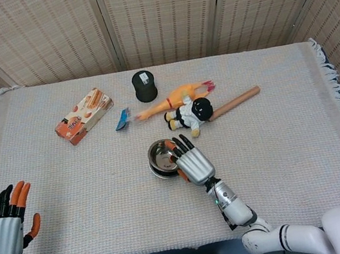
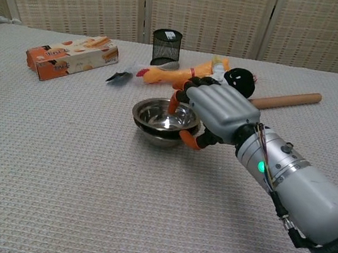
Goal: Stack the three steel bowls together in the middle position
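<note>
Two steel bowls show at the table's middle, one over the other. My right hand [image 2: 219, 112] grips the upper bowl [image 2: 163, 114] by its right rim, fingers inside and thumb under the edge. That bowl sits nested over the lower bowl [image 2: 156, 138], a little tilted. In the head view the right hand [image 1: 191, 161] covers the right part of the bowl pair [image 1: 161, 157]. My left hand [image 1: 6, 219] hovers at the table's front left corner, fingers apart and empty, far from the bowls. No third separate bowl is visible.
Behind the bowls lie a black-and-white doll [image 1: 191, 114], a rubber chicken [image 1: 172, 98], a wooden rolling pin [image 1: 237, 101] and a black mesh cup [image 1: 144, 85]. An orange cracker box [image 1: 83, 115] and a blue clip [image 1: 122, 119] lie at the back left.
</note>
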Robot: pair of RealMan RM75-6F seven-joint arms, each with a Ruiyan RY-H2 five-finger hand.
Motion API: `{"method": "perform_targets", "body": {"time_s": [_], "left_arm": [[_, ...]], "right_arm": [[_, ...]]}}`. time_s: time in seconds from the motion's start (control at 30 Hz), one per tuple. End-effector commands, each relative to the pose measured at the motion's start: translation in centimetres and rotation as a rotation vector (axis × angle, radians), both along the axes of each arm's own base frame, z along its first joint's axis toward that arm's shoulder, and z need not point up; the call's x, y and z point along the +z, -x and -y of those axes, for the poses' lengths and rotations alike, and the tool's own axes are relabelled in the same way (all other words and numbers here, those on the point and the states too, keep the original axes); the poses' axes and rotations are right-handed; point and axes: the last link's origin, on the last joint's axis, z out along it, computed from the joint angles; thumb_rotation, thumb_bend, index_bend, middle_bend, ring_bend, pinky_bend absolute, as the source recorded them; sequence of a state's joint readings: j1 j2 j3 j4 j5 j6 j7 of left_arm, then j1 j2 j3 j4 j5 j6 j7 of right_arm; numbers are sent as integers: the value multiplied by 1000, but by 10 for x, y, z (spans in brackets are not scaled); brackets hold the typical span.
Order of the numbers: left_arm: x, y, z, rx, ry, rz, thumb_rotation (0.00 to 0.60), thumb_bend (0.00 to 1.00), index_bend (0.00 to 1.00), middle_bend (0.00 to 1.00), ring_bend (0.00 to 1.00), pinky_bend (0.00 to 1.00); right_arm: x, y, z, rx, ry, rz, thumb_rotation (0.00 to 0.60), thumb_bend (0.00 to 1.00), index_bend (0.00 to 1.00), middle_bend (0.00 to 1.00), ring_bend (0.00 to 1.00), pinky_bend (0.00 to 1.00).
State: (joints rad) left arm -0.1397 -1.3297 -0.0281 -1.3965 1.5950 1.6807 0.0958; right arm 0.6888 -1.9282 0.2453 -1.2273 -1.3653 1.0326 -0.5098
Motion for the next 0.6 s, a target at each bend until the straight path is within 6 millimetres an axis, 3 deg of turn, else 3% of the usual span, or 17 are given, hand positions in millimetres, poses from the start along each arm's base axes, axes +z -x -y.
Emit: {"method": "perform_targets", "body": {"time_s": [0.03,0.23,0.4,0.5,0.6], "left_arm": [[0,0,1,-1,2,0,600,458,0,24,0,98],[0,-3,4,-13,0,-11,600,458,0,24,0,98],[1,-3,12,11,26,-44,600,459,0,9,0,98],[2,-4,15,39,47,-66,600,458,0,0,0,98],[1,-4,15,61,62,-87,600,460,0,0,0,99]], "right_arm": [[12,4,-6,7,0,-4,600,161,0,0,0,0],[77,42,-36,-33,113,0,600,107,0,0,0,0],[142,115,-82,-195,261,-65,600,107,0,0,0,0],[169,154,-112,-284,348,-97,600,107,0,0,0,0],[185,179,-134,-342,395,-102,600,107,0,0,0,0]]}}
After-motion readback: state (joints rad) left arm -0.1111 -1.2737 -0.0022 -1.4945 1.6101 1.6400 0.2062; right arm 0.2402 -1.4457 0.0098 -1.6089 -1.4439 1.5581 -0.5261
